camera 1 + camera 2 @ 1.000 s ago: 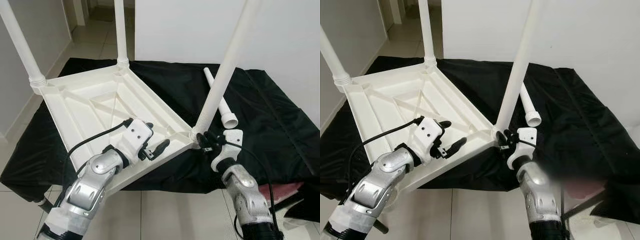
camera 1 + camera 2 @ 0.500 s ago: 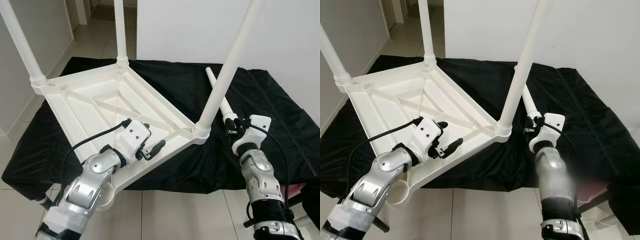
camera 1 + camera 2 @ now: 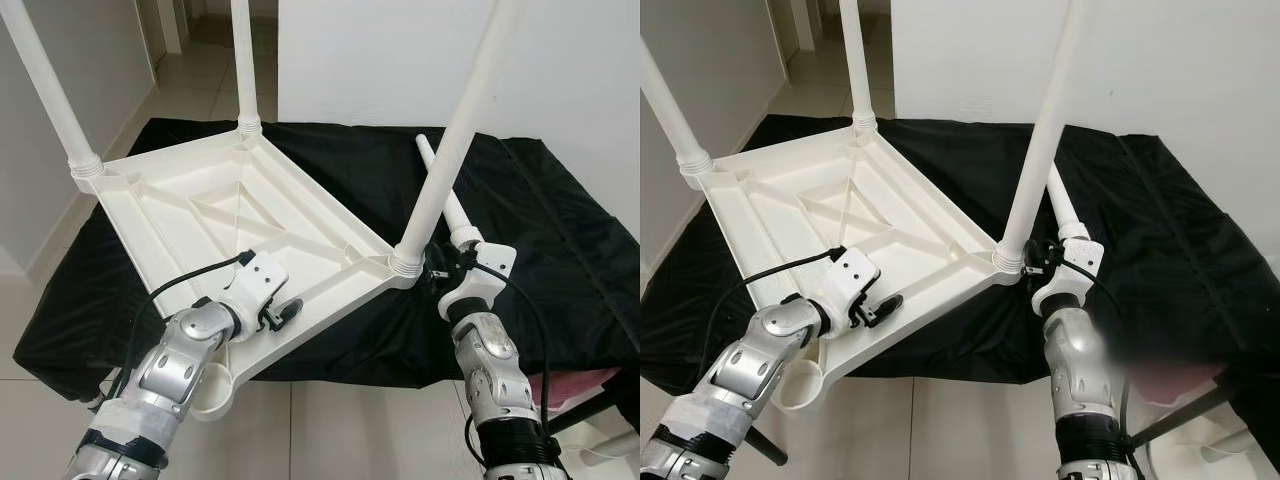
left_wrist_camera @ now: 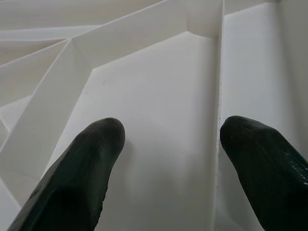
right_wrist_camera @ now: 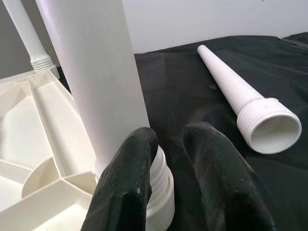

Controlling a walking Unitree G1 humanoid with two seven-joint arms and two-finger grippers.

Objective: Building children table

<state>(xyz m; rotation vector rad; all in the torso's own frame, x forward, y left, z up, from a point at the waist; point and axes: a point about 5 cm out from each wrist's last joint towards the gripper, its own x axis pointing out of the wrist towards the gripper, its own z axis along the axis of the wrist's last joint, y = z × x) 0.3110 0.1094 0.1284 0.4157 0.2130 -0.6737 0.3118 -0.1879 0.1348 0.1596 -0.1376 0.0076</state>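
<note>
Nearest the camera, the left gripper [image 3: 283, 312] is reaching over the front edge of the upside-down white tabletop [image 3: 200, 215], its black fingers [image 4: 82, 178] spread apart and holding nothing, hovering over the ribbed underside. To the right, the right gripper [image 3: 437, 272] is sitting just beside the threaded base of the near-right table leg [image 3: 450, 140], fingers [image 5: 127, 187] parted a little, the left one touching the leg's collar but not clamping it. The tabletop is lying across a black cloth-covered table [image 3: 560, 230], three legs standing up from its corners. Just beyond the right gripper, the loose fourth leg [image 5: 243, 98] is lying flat on the cloth.
</note>
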